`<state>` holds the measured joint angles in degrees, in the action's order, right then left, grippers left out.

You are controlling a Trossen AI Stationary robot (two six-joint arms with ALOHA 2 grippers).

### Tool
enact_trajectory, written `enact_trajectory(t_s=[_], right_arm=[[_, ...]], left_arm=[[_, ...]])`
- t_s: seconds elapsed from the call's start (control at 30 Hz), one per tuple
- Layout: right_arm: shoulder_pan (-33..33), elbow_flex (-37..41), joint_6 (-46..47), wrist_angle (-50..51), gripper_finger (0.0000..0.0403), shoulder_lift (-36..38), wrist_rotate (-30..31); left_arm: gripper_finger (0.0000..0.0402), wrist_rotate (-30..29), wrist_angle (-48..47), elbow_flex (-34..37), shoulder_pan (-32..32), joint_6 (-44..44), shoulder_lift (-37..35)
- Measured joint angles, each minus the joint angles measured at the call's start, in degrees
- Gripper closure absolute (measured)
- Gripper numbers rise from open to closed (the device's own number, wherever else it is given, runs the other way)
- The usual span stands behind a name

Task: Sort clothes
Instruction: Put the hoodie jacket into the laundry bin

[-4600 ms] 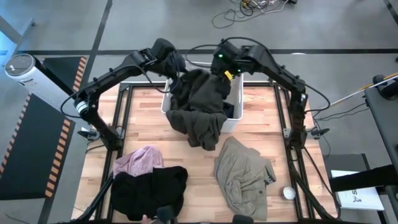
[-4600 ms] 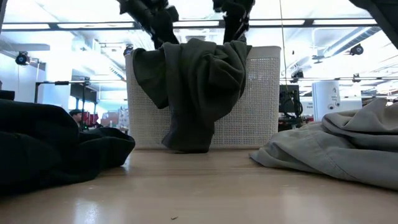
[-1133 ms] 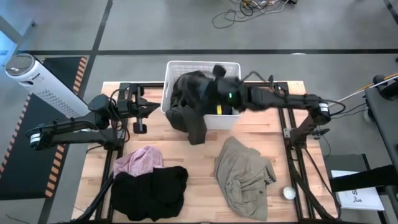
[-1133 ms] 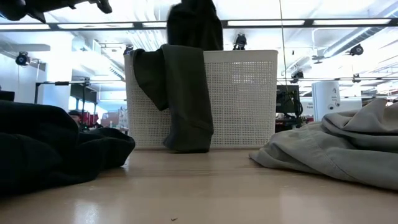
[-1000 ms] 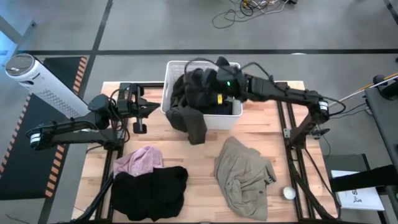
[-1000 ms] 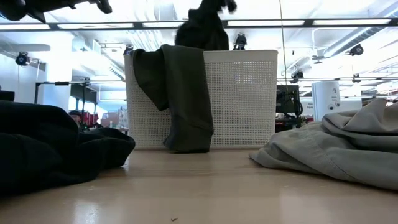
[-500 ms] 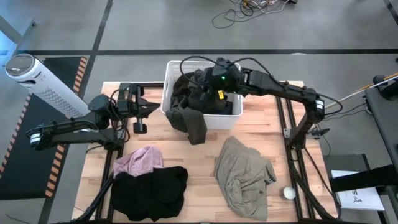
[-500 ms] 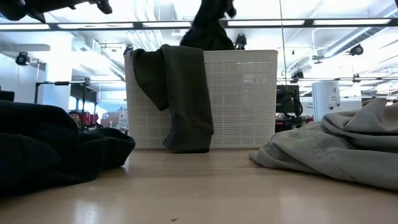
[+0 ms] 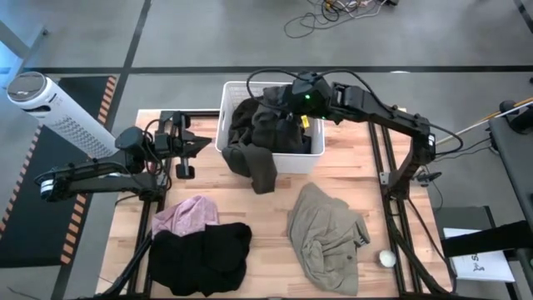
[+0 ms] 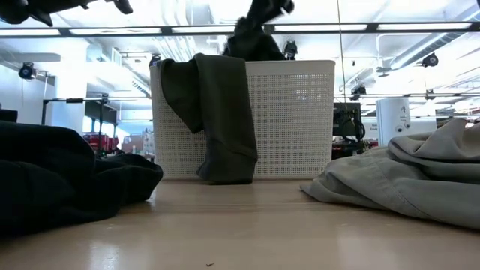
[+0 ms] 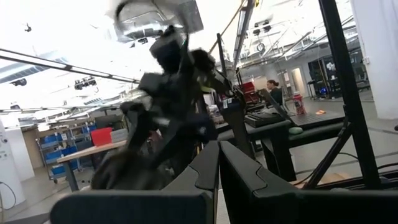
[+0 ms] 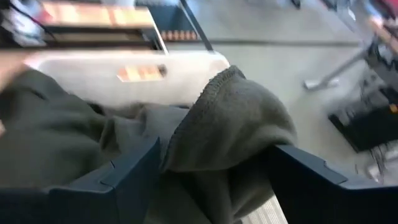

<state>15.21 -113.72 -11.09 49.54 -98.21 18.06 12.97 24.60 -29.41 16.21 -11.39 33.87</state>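
Inventory, as I read it from the console:

1. Right gripper (image 9: 293,107): over the white basket (image 9: 312,158), at approx 12 o'clock of the table. Wrist view shows both fingers spread wide, w/ a bunched fold of the dark olive garment (image 9: 262,133) sitting between them but not pinched. I judge it as lining up to grasp, nothing held.
2. Left gripper (image 9: 200,143): parked over the table's 10 o'clock corner, clear of the basket. Its wrist view shows the fingers pressed together, empty. Waiting arm.
3. Dark olive garment: mostly heaped in the basket; one leg or sleeve hangs over the near wall toward 6 o'clock and reaches the tabletop (low view confirms).
4. Khaki garment (image 9: 326,229): crumpled on the table at approx 5 o'clock, well apart from the basket.
5. Pale pink shirt (image 9: 185,216): at 8 o'clock, touching the black pile (image 9: 201,254) at 7 o'clock, which partly overlaps it.
6. Small white ball (image 9: 386,258): near the 4 o'clock edge, not a task item.

Step in hand, my judgement: grasp of the olive piece in the basket, approach phase. Sorting looks partway along; three pieces lie outside.

Next move calls for: close the right fingers on the fold, then decide re the hanging part. It could slide the whole piece off the rim if snagged.
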Motion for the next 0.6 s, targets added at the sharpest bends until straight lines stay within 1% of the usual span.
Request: enact_trajectory(t_s=[0.07,0.13,0.23,0.3,0.5,0.6], right_arm=[[1.37,2.18,0.46,0.68,0.0149,-0.17,-0.37],[2.5,4.72,1.41,1.59,0.0154,-0.24,-2.17],[4.03,8.06,4.12,2.85,0.0157,-0.24,-8.82],[4.42,9.6,5.32,3.41,0.0154,-0.29,-11.92],[4.3,9.3,4.45,1.91,0.0137,-0.29,-12.82],[5.1,9.47,3.76,1.38,0.0143,-0.46,-14.11]], left_arm=[[0.0402,0.0,0.02,0.0,0.01,0.06,0.04],[0.0402,-0.02,0.01,0.0,0.02,0.1,0.02],[0.0402,-0.02,-0.02,0.0,0.02,0.1,0.01],[0.0402,-0.04,-0.02,0.0,0.02,0.1,0.0],[0.0402,-0.07,-0.49,0.0,0.01,0.13,0.15],[0.0402,-0.13,-0.66,0.0,0.02,0.13,0.13]])
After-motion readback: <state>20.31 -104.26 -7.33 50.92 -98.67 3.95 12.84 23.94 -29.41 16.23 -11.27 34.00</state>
